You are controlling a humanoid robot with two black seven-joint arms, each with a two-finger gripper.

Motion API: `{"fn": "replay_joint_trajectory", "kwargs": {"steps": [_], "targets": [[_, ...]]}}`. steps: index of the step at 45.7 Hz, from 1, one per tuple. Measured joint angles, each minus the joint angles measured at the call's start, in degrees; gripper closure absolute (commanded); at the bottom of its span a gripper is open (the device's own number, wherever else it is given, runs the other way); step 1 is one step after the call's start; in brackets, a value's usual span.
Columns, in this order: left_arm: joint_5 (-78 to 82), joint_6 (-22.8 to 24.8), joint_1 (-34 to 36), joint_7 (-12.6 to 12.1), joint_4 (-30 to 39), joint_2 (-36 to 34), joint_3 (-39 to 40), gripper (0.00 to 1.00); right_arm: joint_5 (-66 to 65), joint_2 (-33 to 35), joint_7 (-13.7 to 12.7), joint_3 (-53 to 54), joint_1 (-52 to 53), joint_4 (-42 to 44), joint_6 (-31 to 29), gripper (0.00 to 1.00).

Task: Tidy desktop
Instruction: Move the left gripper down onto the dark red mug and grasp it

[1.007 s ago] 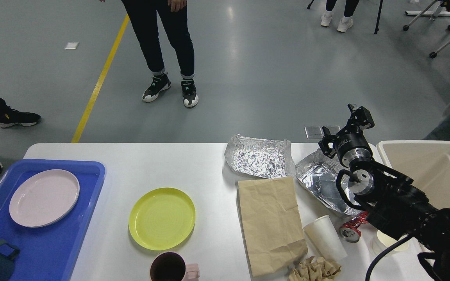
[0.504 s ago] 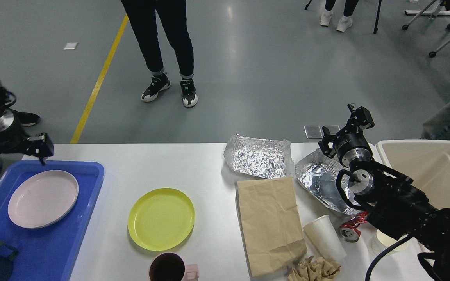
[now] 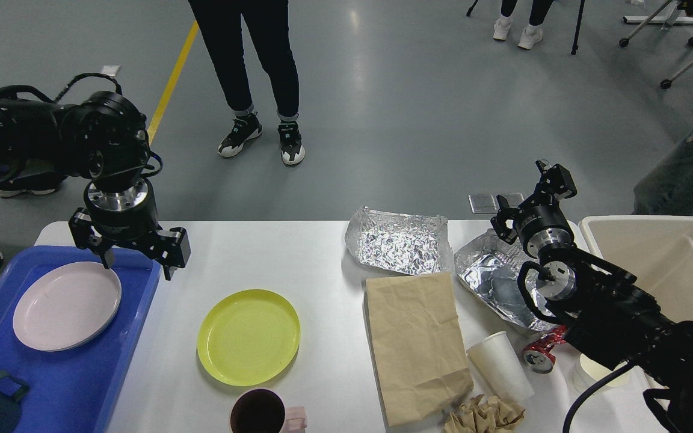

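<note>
Two tools are in view above the white worktop, which spans nearly the whole lower frame and carries the clutter. The left tool hangs with its fingers spread wide and empty, just over the far right corner of the blue tray, between the pink plate in the tray and the yellow plate on the bare surface.

Likely step: collect the yellow plate into the tray. Recommended procedure:

1. Shift the left tool toward the yellow plate's near rim; keep the fingers wide.
2. Descend so one finger passes under the rim. A flat plate offers no other hold.
3. Avoid the dark mug just beside the plate.

The right tool points away beyond the crumpled foil sheets; its fingers appear parted and hold nothing. Paper bag, white cup and beige bin lie on that side.
</note>
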State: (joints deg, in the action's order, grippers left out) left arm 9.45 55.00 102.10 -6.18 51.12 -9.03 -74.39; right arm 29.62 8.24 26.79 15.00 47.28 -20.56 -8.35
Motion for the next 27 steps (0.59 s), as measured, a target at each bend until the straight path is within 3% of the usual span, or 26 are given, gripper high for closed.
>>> {"fn": "replay_joint_trajectory", "kwargs": {"steps": [15, 27], "targets": [[-1.58, 0.0, -1.01, 0.87, 1.05, 5.78, 5.26, 0.07, 0.0, -0.03, 0.0, -0.01, 0.0, 0.0, 0.0, 0.0], [-1.63, 0.0, -3.12, 0.22, 5.75, 6.96, 10.21, 0.07, 0.0, -0.03, 0.0, 0.0, 0.0, 0.0, 0.0, 0.0]]}}
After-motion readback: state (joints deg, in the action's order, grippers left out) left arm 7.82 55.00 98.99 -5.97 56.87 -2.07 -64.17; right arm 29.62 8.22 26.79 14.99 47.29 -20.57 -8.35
